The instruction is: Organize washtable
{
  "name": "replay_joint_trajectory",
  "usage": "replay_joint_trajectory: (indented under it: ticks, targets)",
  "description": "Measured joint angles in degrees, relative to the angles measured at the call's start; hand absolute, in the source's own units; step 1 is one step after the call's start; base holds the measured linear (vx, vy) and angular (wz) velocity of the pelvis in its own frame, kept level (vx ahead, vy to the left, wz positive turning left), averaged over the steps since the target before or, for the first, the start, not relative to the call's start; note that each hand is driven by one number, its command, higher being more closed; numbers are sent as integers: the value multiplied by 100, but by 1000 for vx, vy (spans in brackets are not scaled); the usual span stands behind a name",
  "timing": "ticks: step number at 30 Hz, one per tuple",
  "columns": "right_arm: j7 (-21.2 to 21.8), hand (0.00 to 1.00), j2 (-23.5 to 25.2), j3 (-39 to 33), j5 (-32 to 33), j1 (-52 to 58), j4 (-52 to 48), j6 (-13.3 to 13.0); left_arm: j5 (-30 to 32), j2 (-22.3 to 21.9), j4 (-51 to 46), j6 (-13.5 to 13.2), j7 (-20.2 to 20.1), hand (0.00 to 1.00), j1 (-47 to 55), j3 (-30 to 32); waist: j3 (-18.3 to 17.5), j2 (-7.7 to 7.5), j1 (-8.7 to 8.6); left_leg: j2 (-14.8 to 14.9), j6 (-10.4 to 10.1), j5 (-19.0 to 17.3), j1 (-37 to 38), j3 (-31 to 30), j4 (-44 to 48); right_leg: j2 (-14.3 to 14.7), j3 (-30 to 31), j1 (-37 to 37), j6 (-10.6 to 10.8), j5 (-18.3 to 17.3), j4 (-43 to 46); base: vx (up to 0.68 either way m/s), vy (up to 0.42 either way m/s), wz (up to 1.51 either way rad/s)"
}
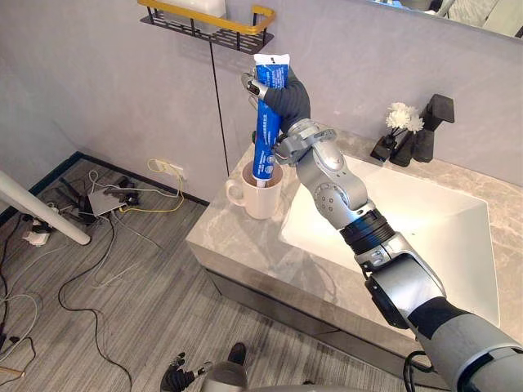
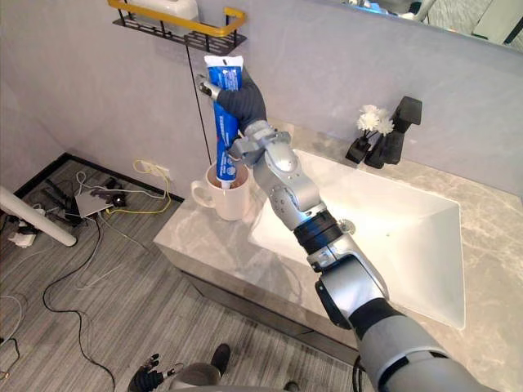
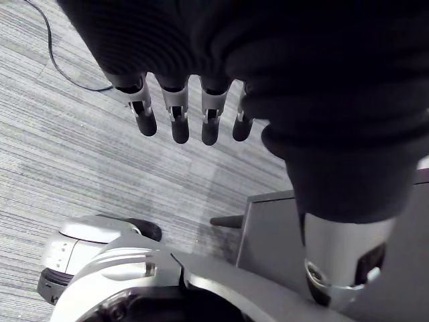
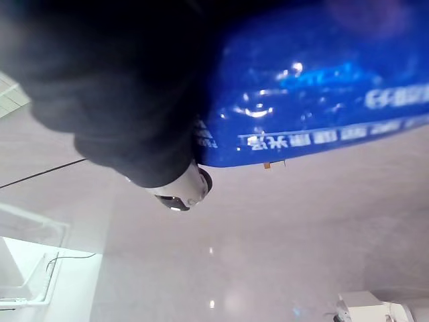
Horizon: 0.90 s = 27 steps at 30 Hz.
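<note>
We log: right hand (image 1: 286, 98) clamped on toothpaste tube (image 1: 265, 135), tip in mug (image 1: 257, 200); shelf (image 1: 239, 36) above mug, sink (image 1: 425, 229) beside; left hand (image 3: 178, 115) slack-fingered

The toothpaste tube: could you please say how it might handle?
The toothpaste tube looks soft and glossy, so it may flex or slip in the right hand. Tall against the mug, it would probably lean on the rim.

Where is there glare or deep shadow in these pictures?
Right wrist view: small white glints on the blue toothpaste tube, while the right robot hand holding it shows almost black. Left eye view: the white sink basin is brightly lit. Left wrist view: the left robot hand is dark too.
</note>
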Motion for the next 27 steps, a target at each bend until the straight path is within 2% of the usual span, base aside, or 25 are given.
replay_joint_trajectory:
  ticks: [15,20,21,27]
  targets:
    - [-62,100,-3,-2,-736,0,-4,-1,4,0,2,-46,17,0,0,-10,7,6,5,3,-17,-13,-90,-35,110,12,-40,-17,-3,-2,-12,-23,-7,0]
    - [-66,100,1,-2,-789,0,-29,-5,5,-1,-2,-50,17,0,0,-15,13,11,11,1,-18,-14,-102,-46,126,13,-48,-17,-3,-2,-13,0,0,0]
    - [-66,0,1,-3,-789,1,-71,-5,5,-1,-7,-50,17,0,0,-20,31,17,10,1,-18,-15,-102,-46,129,13,-48,-17,-3,-2,-13,0,0,0]
    - [-73,0,15,-21,-830,152,-199,-30,5,-16,-31,-49,23,0,0,-27,67,49,26,3,-20,-16,-107,-49,135,15,-48,-17,-3,-2,-14,0,0,0]
